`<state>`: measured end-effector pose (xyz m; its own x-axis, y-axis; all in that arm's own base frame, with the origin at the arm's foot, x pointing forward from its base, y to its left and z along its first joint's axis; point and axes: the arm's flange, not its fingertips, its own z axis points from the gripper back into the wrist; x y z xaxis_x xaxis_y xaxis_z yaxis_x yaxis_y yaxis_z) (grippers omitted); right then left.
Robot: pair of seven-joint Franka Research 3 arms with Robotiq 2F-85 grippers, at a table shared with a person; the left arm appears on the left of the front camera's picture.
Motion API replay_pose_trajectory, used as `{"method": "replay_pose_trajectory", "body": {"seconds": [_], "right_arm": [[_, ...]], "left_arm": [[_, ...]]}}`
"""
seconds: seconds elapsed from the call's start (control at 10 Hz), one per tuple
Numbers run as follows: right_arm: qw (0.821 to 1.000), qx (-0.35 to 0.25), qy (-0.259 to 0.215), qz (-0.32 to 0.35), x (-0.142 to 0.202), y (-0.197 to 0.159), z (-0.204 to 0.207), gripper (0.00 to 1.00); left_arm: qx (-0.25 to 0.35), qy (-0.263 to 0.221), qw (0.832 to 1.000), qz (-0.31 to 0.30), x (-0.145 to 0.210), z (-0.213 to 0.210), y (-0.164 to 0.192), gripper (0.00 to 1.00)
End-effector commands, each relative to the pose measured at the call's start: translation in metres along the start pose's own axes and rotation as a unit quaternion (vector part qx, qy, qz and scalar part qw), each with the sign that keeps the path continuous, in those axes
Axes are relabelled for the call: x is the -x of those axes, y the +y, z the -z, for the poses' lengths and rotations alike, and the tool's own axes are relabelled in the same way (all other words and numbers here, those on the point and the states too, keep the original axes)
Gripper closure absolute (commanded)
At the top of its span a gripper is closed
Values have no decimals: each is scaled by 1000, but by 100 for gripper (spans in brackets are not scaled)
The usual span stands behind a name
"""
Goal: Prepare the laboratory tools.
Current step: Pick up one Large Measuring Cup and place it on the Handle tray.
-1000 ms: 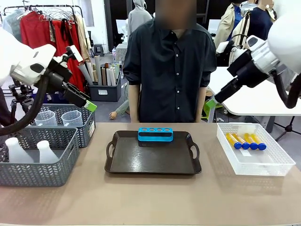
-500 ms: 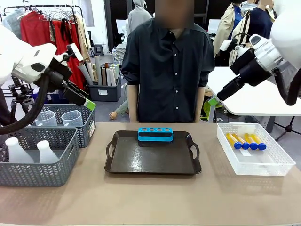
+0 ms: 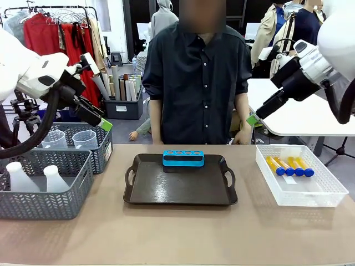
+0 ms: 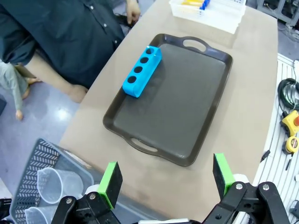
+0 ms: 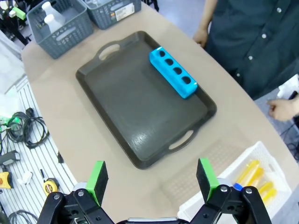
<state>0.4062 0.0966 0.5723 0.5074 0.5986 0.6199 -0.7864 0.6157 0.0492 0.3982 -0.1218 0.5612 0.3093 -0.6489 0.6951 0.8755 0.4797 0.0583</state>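
Left gripper [image 4: 167,175] and right gripper [image 5: 152,175] are seen jaws apart, empty. Blue-capped tubes of yellow-orange liquid [image 5: 251,174] are blurred behind white lattice tray [image 5: 224,161] wall.

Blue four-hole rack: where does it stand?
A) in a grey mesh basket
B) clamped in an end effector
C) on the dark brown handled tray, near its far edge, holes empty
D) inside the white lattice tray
C: the blue four-hole rack stands on the dark brown handled tray near its far edge, with nothing in its holes. The four blue-capped tubes of yellow-orange liquid lie in the white lattice tray.
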Motion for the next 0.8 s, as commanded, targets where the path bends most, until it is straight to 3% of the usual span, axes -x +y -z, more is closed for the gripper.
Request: {"method": "replay_pose_trajectory", "body": {"seconds": [0.0, 0.7], "right_arm": [[1000, -6, -6, 2, -1, 0, -1, 0], [1000, -6, -6, 2, -1, 0, -1, 0]], "left_arm": [[5, -5, 1000, -3, 0, 0, 2, 0], [0, 0, 1000, 0, 0, 0, 0, 0]]}}
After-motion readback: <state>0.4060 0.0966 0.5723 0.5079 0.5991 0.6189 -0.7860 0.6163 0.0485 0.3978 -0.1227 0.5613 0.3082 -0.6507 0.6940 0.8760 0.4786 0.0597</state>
